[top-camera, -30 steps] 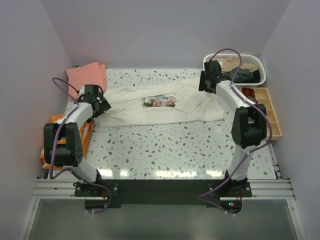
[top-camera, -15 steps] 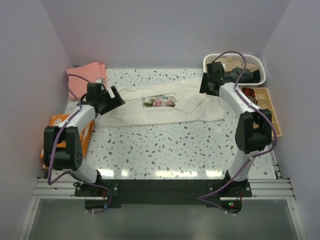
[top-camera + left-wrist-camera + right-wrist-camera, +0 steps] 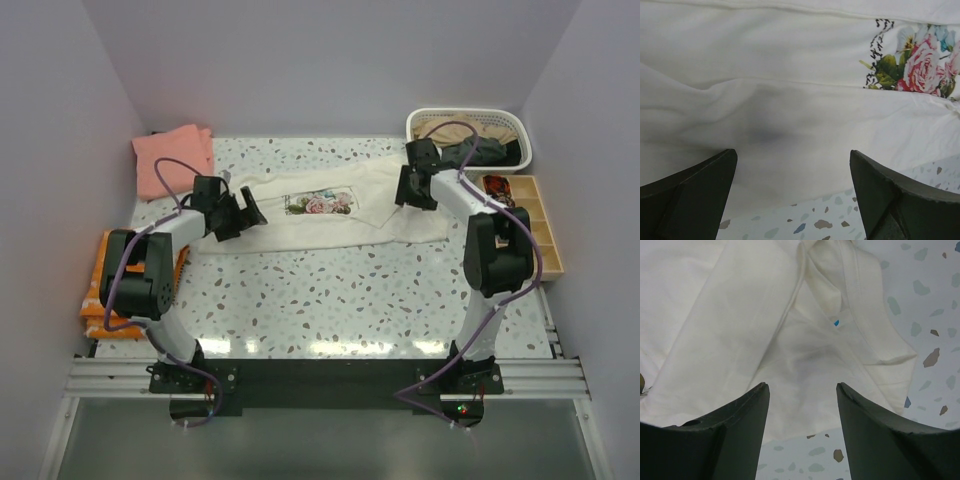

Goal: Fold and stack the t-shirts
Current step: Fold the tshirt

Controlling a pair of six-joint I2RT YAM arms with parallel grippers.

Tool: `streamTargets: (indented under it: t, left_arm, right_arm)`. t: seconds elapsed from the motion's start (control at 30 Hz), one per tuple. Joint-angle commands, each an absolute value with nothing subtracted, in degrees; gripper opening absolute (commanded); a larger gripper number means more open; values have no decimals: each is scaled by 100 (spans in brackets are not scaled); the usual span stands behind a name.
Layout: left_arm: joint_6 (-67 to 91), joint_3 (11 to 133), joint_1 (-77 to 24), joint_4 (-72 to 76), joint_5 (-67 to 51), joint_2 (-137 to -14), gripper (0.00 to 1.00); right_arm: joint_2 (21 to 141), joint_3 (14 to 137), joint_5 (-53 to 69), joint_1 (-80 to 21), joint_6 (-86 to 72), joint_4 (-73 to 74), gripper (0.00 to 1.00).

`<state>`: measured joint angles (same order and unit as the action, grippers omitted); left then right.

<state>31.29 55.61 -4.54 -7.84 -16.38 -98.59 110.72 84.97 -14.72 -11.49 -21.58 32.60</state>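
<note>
The cream t-shirt point(image 3: 330, 215) with a pink-rose print and black script lies spread across the back of the table. My left gripper point(image 3: 243, 211) is open over its left end; the left wrist view shows cream cloth point(image 3: 790, 120) between the spread fingers and the rose print point(image 3: 920, 65) at the upper right. My right gripper point(image 3: 408, 190) is open over its right end, above folds and a sleeve point(image 3: 805, 340). A folded salmon-pink t-shirt point(image 3: 175, 155) lies at the back left. Tan point(image 3: 462, 128) and dark grey point(image 3: 485, 152) shirts sit in the basket.
A white basket point(image 3: 420, 122) stands at the back right. A wooden compartment box point(image 3: 535, 222) lies along the right edge. An orange folded thing point(image 3: 112, 290) lies at the left edge beside the left arm.
My left gripper has swung right from the table's left side onto the cream shirt's left end. My right gripper has dropped slightly toward the shirt's right end.
</note>
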Motion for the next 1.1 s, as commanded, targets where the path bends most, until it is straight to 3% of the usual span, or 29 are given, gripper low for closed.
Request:
streamTargets:
  t: [0.0, 0.27, 0.57, 1.07]
  left_arm:
    - [3111, 5695, -422, -931, -801, -9949, 100]
    - [3129, 5528, -299, -1318, 261, -9475, 100]
    - [3305, 5107, -290, -1380, 290, -9132, 100]
    - [3217, 4755, -290, -1468, 457, -8983, 100]
  right_arm:
    - [11232, 8517, -1266, -1125, -2206, 3129, 60]
    - [11558, 8763, -1187, -1143, -2241, 3208, 60]
    - [11751, 8885, -905, -1230, -2180, 3015, 59]
    - [12954, 11064, -660, -1564, -2057, 3419, 60]
